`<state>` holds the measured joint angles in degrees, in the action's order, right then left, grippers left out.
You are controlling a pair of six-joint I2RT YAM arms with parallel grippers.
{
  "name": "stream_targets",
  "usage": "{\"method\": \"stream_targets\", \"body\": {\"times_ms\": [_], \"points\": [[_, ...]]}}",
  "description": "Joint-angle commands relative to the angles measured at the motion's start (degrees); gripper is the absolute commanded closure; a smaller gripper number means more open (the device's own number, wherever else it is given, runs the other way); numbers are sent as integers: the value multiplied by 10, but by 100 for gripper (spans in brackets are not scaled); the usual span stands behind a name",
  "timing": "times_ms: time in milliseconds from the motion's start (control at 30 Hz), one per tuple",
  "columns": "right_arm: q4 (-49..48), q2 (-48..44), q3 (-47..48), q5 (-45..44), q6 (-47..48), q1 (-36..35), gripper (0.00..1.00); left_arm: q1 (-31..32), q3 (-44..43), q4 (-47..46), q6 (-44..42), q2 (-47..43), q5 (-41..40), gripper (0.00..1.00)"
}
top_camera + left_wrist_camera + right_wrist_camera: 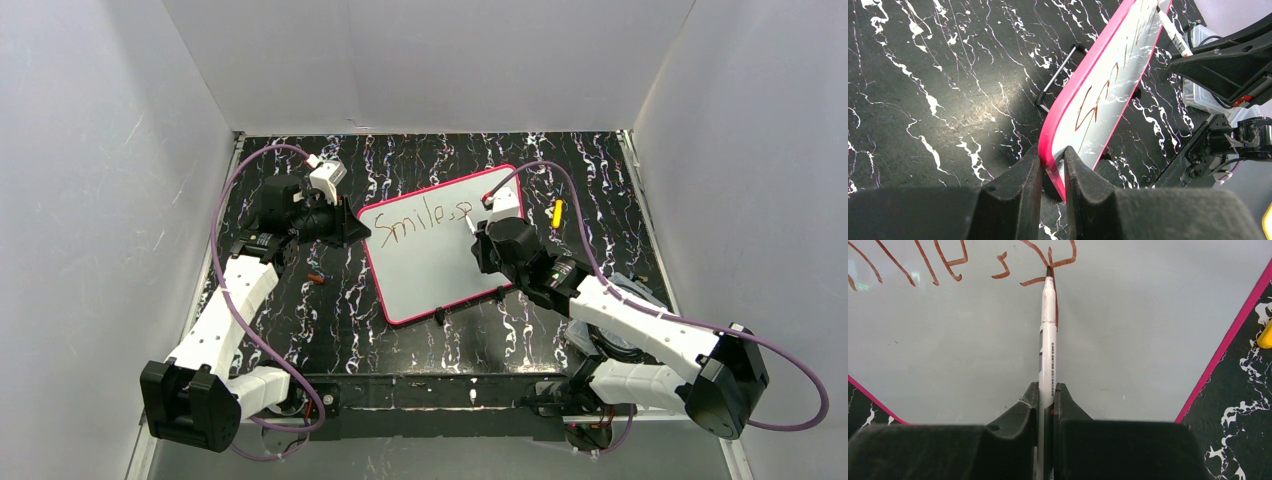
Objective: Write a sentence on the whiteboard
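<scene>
The whiteboard (pixel 430 275), glossy white with a pink-red frame, stands tilted above the black marbled table. The sentence (pixel 420 222) in red-brown marker reads "Smile, sp" along the board's top. My left gripper (pixel 1053 160) is shut on the board's pink left edge (pixel 1073 95), one finger on each face. My right gripper (pixel 1046 392) is shut on a white marker pen (pixel 1048 340), whose tip touches the board at the last letter (pixel 1048 262). From above, the right gripper (pixel 478 232) hovers over the board's upper right part.
A yellow object (pixel 558 212) lies just right of the board. A small dark and red piece (pixel 317 277) sits on the table left of the board. A black clip foot (pixel 440 317) sticks out at the board's near edge. White walls enclose the table.
</scene>
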<state>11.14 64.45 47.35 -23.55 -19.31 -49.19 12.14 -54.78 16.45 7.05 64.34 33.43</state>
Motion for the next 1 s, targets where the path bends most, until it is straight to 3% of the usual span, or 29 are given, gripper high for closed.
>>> {"method": "stream_targets", "body": {"times_ms": [0, 567, 967], "points": [[-8, 5, -7, 17, 0, -2, 99, 3, -7, -1, -20, -5, -3, 100], [32, -53, 15, -56, 39, 1, 99, 3, -5, 1, -21, -4, -9, 100], [6, -48, 15, -26, 63, 15, 99, 3, -6, 3, -21, 3, -10, 100]]}}
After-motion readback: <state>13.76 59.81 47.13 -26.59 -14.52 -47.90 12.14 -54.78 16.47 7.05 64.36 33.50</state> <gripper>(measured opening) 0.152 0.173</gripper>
